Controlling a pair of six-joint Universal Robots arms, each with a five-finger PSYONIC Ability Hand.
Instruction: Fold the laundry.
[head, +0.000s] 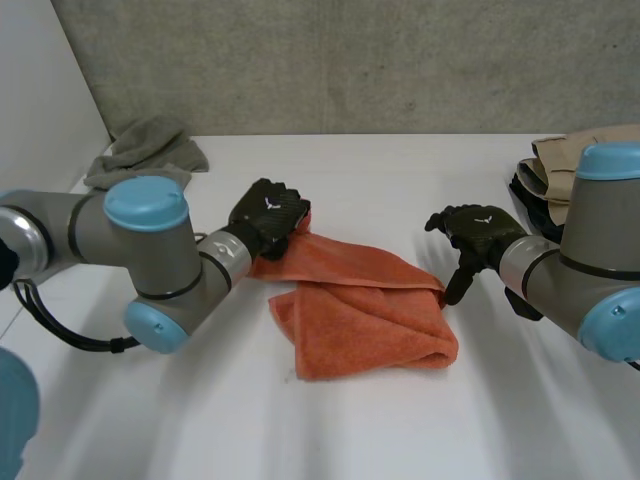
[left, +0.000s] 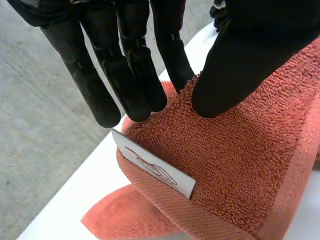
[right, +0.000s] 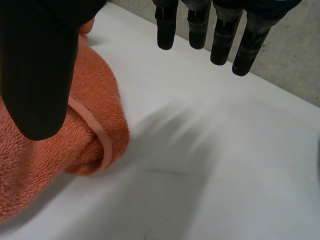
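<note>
Towel (head: 365, 315) on table (head: 200, 420): left hand (head: 268, 216) pinches one corner; right hand (head: 480, 234) hangs open, fingers straight, beside opposite edge.

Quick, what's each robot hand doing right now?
Left robot hand: pinching a corner of the orange towel.
Right robot hand: open, holding nothing.

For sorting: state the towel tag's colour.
White rectangular tag on orange terry towel; left wrist view.

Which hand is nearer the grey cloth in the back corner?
Left. The left hand pinches the towel's corner nearest the grey cloth; the right hand is past the towel's opposite end.
</note>
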